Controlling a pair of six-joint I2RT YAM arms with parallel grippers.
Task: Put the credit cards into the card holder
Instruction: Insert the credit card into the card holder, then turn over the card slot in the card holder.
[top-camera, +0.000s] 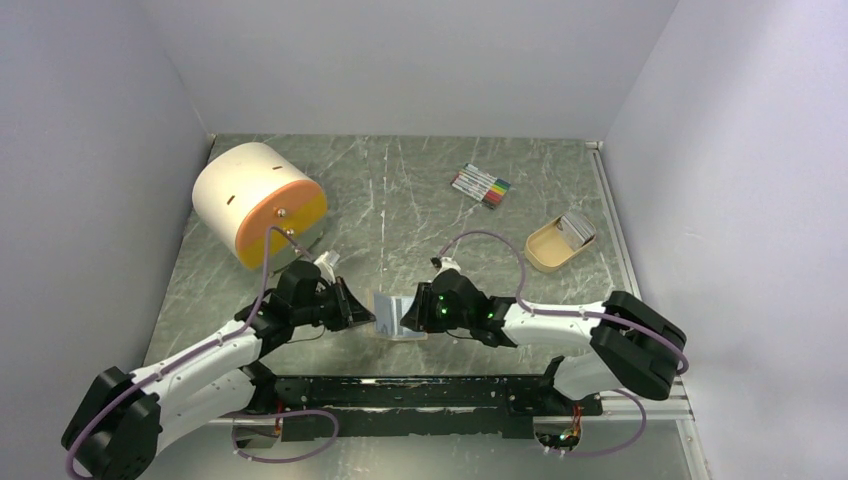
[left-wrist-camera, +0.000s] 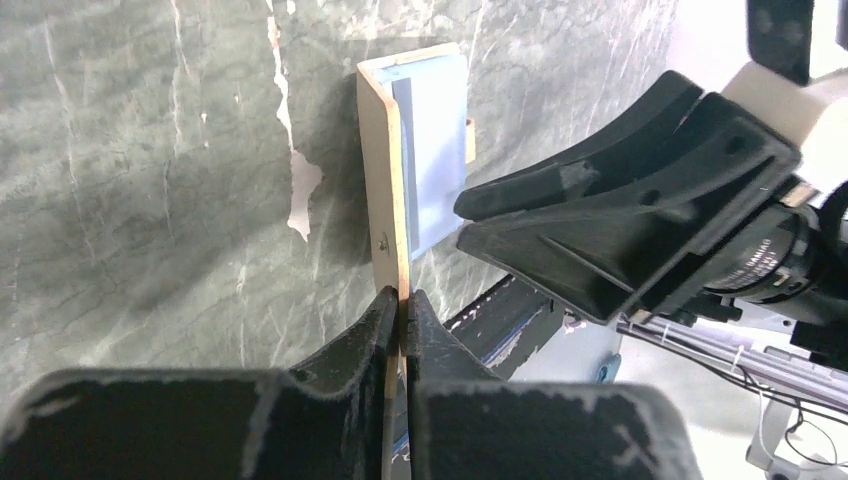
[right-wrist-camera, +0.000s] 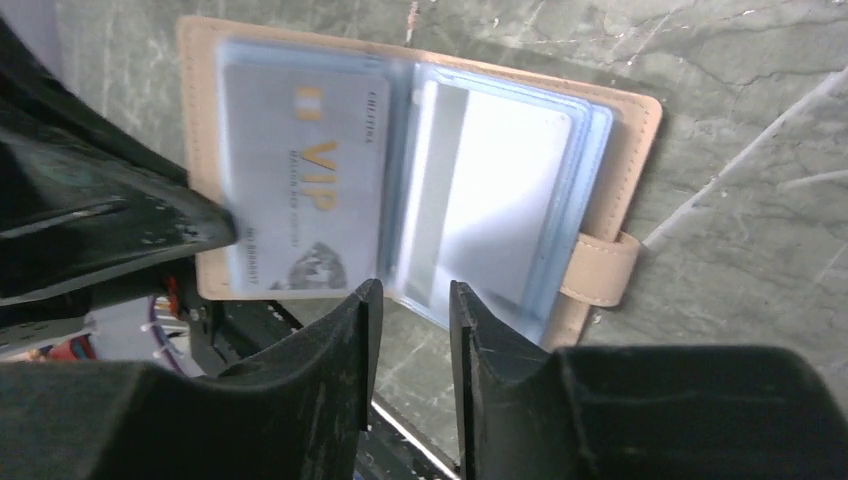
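Top external view. Shows the card holder (top-camera: 390, 318) near 6 o'clock on the marble table (top-camera: 400, 190), open between the left gripper (top-camera: 352, 306) at its 9 o'clock and the right gripper (top-camera: 408, 312) at its 3 o'clock. Places the credit cards (top-camera: 578, 228) inside a tan tray (top-camera: 545, 252) toward 3 o'clock, well apart from the holder. Also takes in a bundle of marker pens (top-camera: 481, 185) at 1 o'clock and a white round container with an orange face (top-camera: 258, 203) at 10 o'clock.

Left wrist view. Catches the tan cover edge-on, long axis running 6 to 12 o'clock, with the left fingers pressed together on its near end. Sets the blue sleeves (left-wrist-camera: 435, 150) on the cover's 3 o'clock side, the right gripper just beside them at 4 o'clock.

Right wrist view. Looks into the open holder: long axis 9 to 3 o'clock, fold 12 to 6. Finds a VIP card (right-wrist-camera: 300, 200) in the 9 o'clock sleeve and the snap tab (right-wrist-camera: 600, 270) sticking out toward 4 o'clock. Shows the right fingers a narrow gap apart at the sleeves' 6 o'clock edge; cannot tell whether touching.
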